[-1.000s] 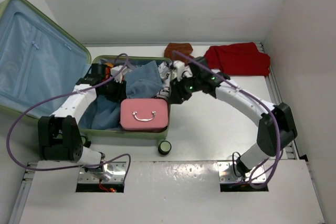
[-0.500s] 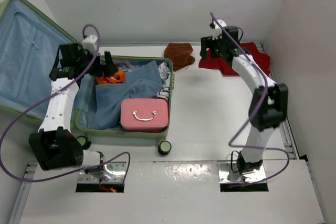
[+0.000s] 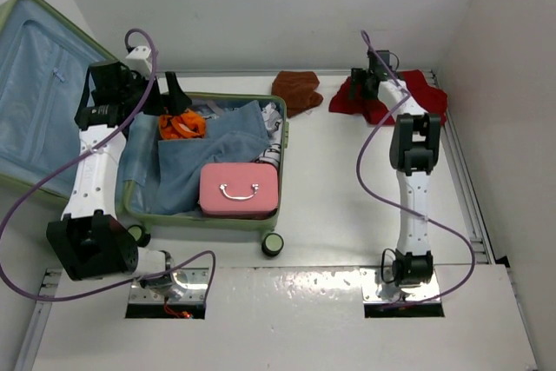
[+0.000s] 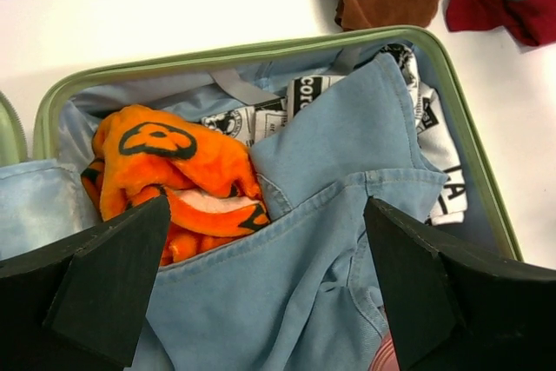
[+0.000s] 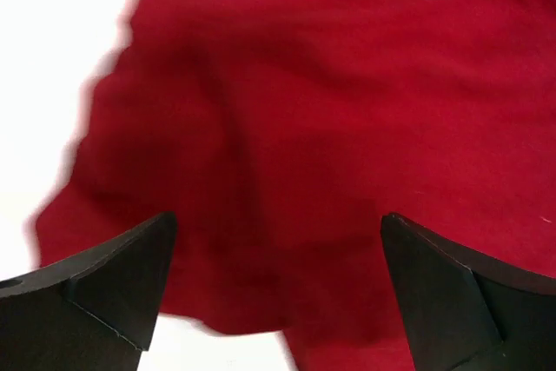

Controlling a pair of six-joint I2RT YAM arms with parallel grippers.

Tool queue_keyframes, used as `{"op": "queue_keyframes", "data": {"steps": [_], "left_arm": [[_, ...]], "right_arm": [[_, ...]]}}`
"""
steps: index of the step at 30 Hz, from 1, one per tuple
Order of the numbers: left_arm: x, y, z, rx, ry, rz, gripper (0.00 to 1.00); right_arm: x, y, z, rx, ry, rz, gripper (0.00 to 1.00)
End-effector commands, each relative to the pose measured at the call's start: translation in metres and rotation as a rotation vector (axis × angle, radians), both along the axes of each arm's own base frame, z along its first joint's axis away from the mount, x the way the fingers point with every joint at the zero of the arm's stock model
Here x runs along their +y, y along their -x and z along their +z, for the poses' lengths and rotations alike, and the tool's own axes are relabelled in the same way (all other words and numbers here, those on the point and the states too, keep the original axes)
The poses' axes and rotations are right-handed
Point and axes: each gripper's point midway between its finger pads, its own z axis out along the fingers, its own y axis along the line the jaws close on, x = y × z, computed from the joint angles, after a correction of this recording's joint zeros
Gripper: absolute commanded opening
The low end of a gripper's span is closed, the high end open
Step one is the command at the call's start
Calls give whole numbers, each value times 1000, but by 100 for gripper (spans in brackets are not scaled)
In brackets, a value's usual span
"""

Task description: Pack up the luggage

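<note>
While the left arm [image 3: 91,162] stands upright by the open luggage [image 3: 208,224] at table left, the left gripper [image 4: 269,258] hangs, fingers apart, over its clothes [image 4: 347,154]. At far edge, right gripper [image 5: 278,275] likewise spread over red garment [image 5: 347,110]; white tabletop [image 3: 339,202] between

The worktop [image 3: 347,188] is white and evenly lit, with a faint sheen. A metal rail [image 3: 226,74] runs along its far edge, beyond the left tool [image 4: 267,208]. A plain pale back wall [image 3: 261,6] rises behind that rail, and a similar side wall [image 3: 512,84] stands to the right of the right tool [image 5: 278,219].
</note>
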Motion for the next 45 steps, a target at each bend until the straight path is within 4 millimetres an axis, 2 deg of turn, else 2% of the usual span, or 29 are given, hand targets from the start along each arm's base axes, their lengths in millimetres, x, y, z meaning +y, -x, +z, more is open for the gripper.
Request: {"op": "queue_keyframes", "data": {"steps": [1,2,10,11,13,14,15,17,19,20,23,24,25,26,27,30,31,32,33,34,35,37,38,39,40,41,42,43,45], "left_arm": [[7,-1,5,-9,23,21,100],[7,-1,5,-9,23,21,100],[13,-10,2,31,57,33,100],[13,-10,2,31,57,33,100],[15,-8,1,39,64,34,100],[19,-8,1,39,64,45,100],[17,-6,0,47,71,36,100],[17,-6,0,47,71,36,100],[19,-6,0,46,75,37,100],[19,-6,0,46,75,37,100],[18,-4,-1,54,82,29,100],[20,-4,-1,53,86,30,100],[20,-4,-1,53,86,30,100],[17,-2,-4,65,104,21,100],[16,-1,-9,77,107,22,100],[20,1,-11,77,131,32,100],[20,2,-6,62,135,35,100],[24,2,-9,74,145,50,100],[23,1,-7,63,147,41,100],[26,2,-10,74,157,55,100],[29,2,-10,74,158,64,100],[27,4,-7,64,160,54,100],[32,5,-7,63,161,66,100],[34,7,-2,51,162,66,100],[34,7,-2,51,162,66,100],[37,10,-2,48,161,77,100],[37,10,-2,47,161,77,100],[42,10,-2,47,162,89,100],[43,12,2,36,163,89,100]], "right_arm": [[-21,6,0,38,-21,-92,100],[-38,13,-9,68,-23,-115,100],[-22,64,-71,332,-19,-39,98],[-7,71,-77,360,-9,-11,88],[-7,72,-81,372,9,-5,63],[-8,77,-86,396,18,2,34],[-6,75,-85,394,27,16,22],[-1,90,-93,453,20,37,2],[7,89,-84,446,-25,61,0],[12,84,-76,426,-43,57,0],[41,54,-21,281,-198,91,0],[64,42,27,179,-310,161,0],[75,33,53,122,-370,159,0],[88,20,95,8,-411,197,0],[109,20,133,-49,-510,233,0],[169,34,206,-239,-573,394,0],[185,46,225,-275,-570,441,0],[227,60,236,-304,-553,549,0],[241,72,253,-327,-560,589,0],[255,80,254,-329,-570,624,0],[293,102,250,-292,-609,677,0],[321,116,267,-325,-660,737,0],[356,137,272,-308,-693,791,0],[371,141,265,-286,-717,805,0],[393,153,287,-317,-745,848,0],[419,162,270,-272,-770,868,0],[427,168,280,-277,-793,877,0],[450,174,265,-243,-804,899,0],[477,191,269,-234,-827,946,0]]}}
